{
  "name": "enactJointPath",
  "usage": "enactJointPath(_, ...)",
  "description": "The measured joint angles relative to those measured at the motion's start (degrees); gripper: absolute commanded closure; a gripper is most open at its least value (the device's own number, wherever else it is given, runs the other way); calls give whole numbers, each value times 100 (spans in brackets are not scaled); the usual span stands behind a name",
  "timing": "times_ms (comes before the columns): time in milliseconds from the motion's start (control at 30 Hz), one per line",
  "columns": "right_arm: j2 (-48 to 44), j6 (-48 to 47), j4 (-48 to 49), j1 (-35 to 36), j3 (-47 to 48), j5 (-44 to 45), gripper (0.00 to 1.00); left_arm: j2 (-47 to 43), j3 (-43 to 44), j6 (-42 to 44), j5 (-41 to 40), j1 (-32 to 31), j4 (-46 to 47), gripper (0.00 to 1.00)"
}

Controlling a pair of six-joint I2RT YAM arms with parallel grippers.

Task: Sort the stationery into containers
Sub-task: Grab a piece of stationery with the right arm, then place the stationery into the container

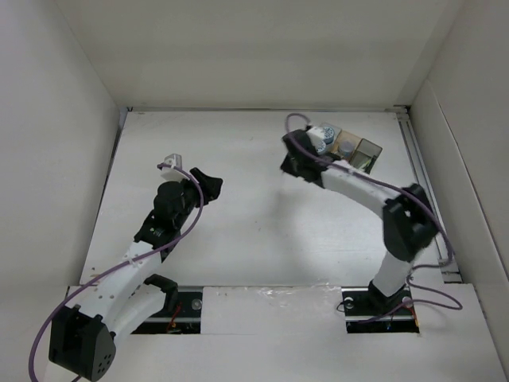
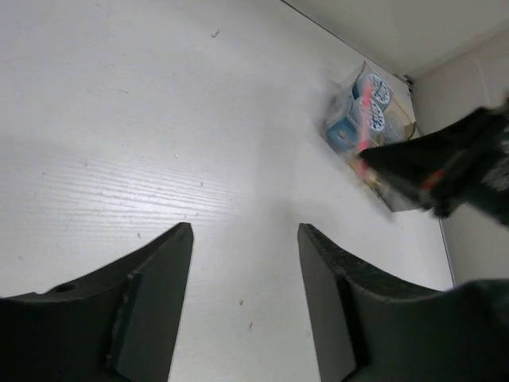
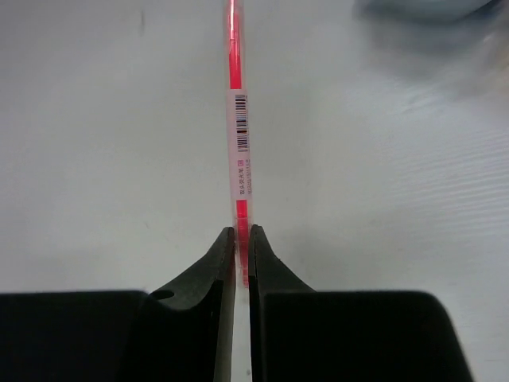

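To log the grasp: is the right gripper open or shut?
Shut: the right gripper pinches the red stick between its fingers.

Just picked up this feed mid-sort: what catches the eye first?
A red stick is pinched in the right gripper, close to the tray at the table's far right. Patterned discs already sit in one of its compartments. The left gripper hovers open and empty, centre-left.
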Motion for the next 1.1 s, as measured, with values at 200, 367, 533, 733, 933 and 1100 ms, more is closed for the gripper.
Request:
enactJointPath(200, -2033, 229, 669, -2068, -1305, 114, 100, -9, -83, 4, 258, -2, 164, 37)
enactJointPath(367, -2017, 308, 723, -3115, -1733, -59, 100, -66, -170, 4, 341, -2, 208, 30)
enactJointPath(533, -1598, 313, 739, -3383, -1792, -380, 100, -70, -170, 13, 356, 0, 256, 0)
enactJointPath(733, -1364, 313, 758, -3491, -1799, -601, 100, -70, -170, 33, 354, 0, 293, 0)
enactJointPath(933, -1226, 323, 800, -3528, -1799, -649, 100, -70, -170, 46, 354, 0, 291, 0)
enactJointPath(1100, -1207, 411, 841, -3543, -1812, -649, 91, -70, -170, 55, 356, 0, 291, 0)
